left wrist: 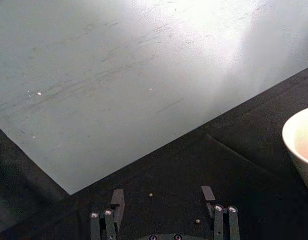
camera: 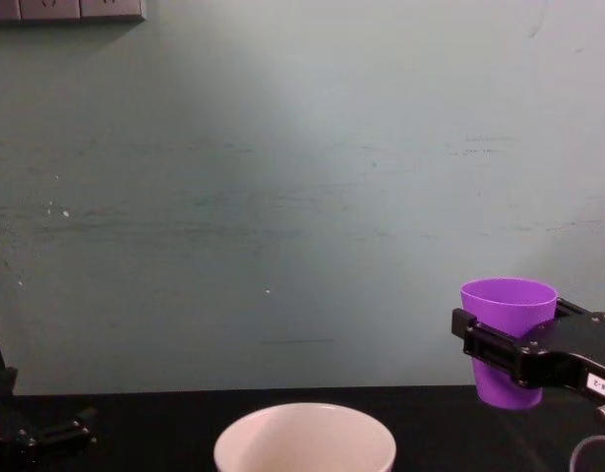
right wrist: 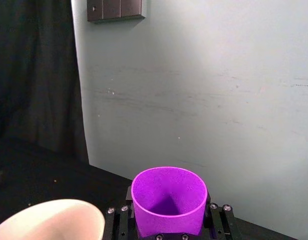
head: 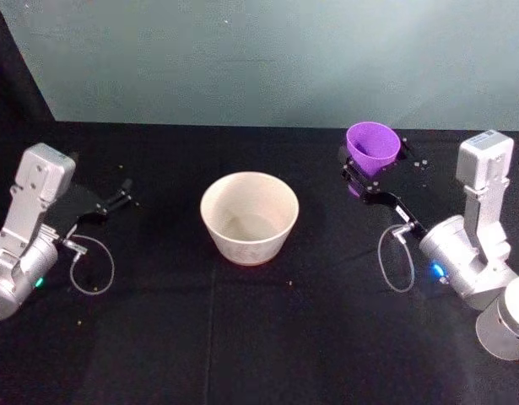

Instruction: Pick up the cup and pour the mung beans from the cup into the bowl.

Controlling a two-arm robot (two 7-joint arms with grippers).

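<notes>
The purple cup (head: 372, 146) is held upright above the table at the right, with my right gripper (head: 368, 179) shut around its walls. The chest view shows the cup (camera: 509, 339) lifted, the black fingers (camera: 499, 346) clamped round its middle. In the right wrist view the cup (right wrist: 169, 200) opens upward; I cannot make out mung beans inside. The cream bowl (head: 249, 217) stands at the table's centre, to the left of the cup, its rim also showing in the chest view (camera: 304, 438). My left gripper (head: 116, 197) rests open near the table at the left, holding nothing.
A black cloth covers the table (head: 259, 337). A few loose beans (left wrist: 150, 194) lie on it near the left gripper. A pale green wall (camera: 282, 197) rises right behind the table, with a switch plate (right wrist: 115, 9) high up.
</notes>
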